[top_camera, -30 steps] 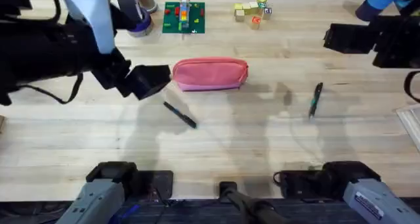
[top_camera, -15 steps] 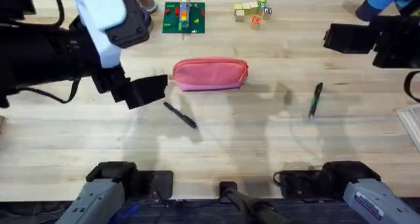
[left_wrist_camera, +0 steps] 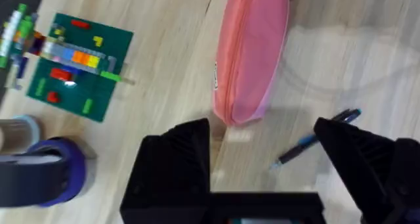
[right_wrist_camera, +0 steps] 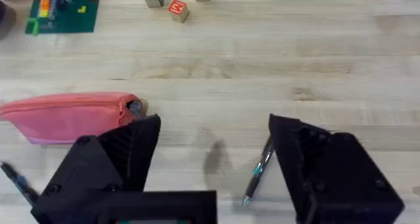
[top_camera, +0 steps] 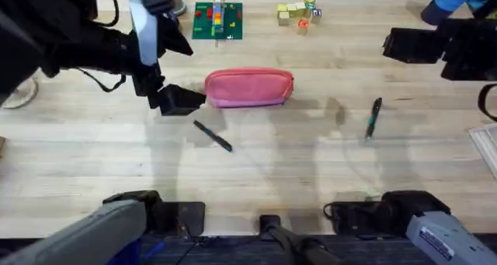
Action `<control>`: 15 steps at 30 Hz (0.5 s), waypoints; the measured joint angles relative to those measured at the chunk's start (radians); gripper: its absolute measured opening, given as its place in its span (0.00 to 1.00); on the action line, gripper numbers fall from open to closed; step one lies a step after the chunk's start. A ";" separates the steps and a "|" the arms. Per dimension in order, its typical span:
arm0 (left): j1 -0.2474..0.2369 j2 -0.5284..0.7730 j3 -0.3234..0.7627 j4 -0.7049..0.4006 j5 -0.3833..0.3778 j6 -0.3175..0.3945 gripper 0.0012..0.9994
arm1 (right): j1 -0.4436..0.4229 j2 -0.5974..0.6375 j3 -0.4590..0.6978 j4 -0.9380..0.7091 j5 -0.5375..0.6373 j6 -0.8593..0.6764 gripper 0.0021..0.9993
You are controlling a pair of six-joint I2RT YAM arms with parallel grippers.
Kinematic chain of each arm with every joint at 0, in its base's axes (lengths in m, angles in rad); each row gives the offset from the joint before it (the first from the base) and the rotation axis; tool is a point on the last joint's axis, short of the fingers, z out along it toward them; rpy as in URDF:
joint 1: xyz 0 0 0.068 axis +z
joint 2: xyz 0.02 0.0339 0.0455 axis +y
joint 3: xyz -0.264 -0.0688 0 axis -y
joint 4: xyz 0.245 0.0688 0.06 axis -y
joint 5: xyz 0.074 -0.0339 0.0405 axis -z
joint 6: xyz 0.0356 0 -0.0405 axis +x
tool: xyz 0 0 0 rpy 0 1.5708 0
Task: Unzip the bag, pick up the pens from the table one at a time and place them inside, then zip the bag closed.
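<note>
Taking stock for you, operator: one pouch, two pens, two grippers, clutter at the far edge.
Bag: the pink bag [top_camera: 249,88] lies flat on the table [top_camera: 311,164], lengthwise across your overhead view, a little left of centre; the zipper along its top looks closed as far as you can see in the left wrist view [left_wrist_camera: 252,53].
Near pen: one dark pen [top_camera: 213,136] lies on the wood just in front of the bag's left end, slanted, apart from the bag.
Far pen: the second pen [top_camera: 373,117] lies well to the right of the bag, nearly pointing away from you.
Left gripper: the left gripper [top_camera: 180,100] sits just beside the bag's left end; its black fingers [left_wrist_camera: 177,161] stand wide apart, holding nothing, with the bag's end between them in its wrist view.
Right gripper: the right gripper [right_wrist_camera: 213,165] hangs above the table with jaws spread wide, empty; the far pen shows between them below.
Far edge: a green brick plate [top_camera: 217,20] with coloured bricks, small wooden blocks [top_camera: 299,15], and a purple tape roll [left_wrist_camera: 46,178].
</note>
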 joint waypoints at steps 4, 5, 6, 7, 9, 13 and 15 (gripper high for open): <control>0.052 0.103 0.000 0.004 0.095 0.049 0.99 | 0.000 0.000 0.000 0.000 0.000 0.000 1.00; 0.058 0.128 0.000 0.007 0.110 0.057 0.99 | 0.000 0.000 0.000 0.000 0.000 0.000 1.00; 0.060 0.149 0.000 0.011 0.122 0.063 0.99 | 0.000 0.000 0.000 0.000 0.000 0.000 1.00; 0.060 0.173 0.000 0.017 0.133 0.068 0.99 | 0.000 0.000 0.000 0.000 0.000 0.000 1.00; 0.060 0.212 0.000 0.022 0.150 0.074 0.99 | 0.000 0.000 0.000 0.000 0.000 0.000 1.00; 0.060 0.277 0.000 0.054 0.165 0.083 0.99 | 0.000 0.000 0.000 -0.001 0.000 0.000 1.00; 0.060 0.299 0.000 0.081 0.171 0.086 0.99 | 0.000 0.000 0.000 -0.003 0.000 0.000 1.00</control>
